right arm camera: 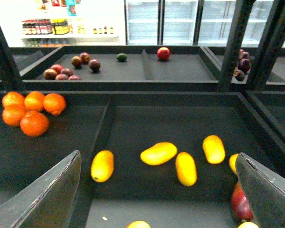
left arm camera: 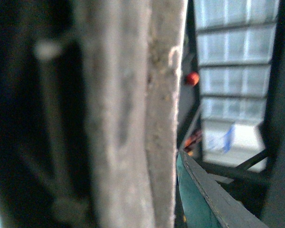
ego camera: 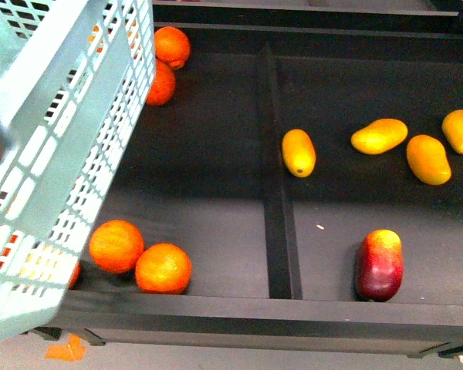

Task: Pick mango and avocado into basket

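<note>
**A:** Where is the mango, and which way does it point?

**B:** At least five smooth yellow-orange ones lie in the right compartment of the black display bin point(ego camera: 216, 193), and I cannot tell which is meant. The mango by the divider point(ego camera: 299, 152) lies just right of the divider point(ego camera: 276, 216). Its long axis runs almost front to back, and a dark stem dot marks its nearer end. The second mango point(ego camera: 379, 136) lies crosswise, its right end a little farther off. The third mango point(ego camera: 428, 159) and the fourth mango point(ego camera: 462, 131) both slant from far-left to near-right. The fourth is cut by the picture's edge. None touches another.

**A:** And the avocado?

**B:** In the right wrist view a dull dark green avocado point(right arm camera: 122, 57) sits alone in the farther bin point(right arm camera: 180, 71), near its middle divider. It is too small to read its axis.

**A:** The basket?

**B:** The light turquoise basket point(ego camera: 69, 154) fills the left of the front view, tilted, with its slotted wall facing the camera. Oranges point(ego camera: 116, 246) show beside it and through its slots. I cannot tell whether it rests on anything.

**A:** The tools?

**B:** The right tool point(right arm camera: 157, 155) has its grey fingers point(right arm camera: 47, 194) spread wide with nothing between them, above the mangoes. A dark red-and-yellow mango point(ego camera: 379, 264) lies near the bin's front wall. The left wrist view is a blurred grey surface close up, with a turquoise edge beside it. Of the left tool I cannot tell whether it is spread or pressed together.
</note>
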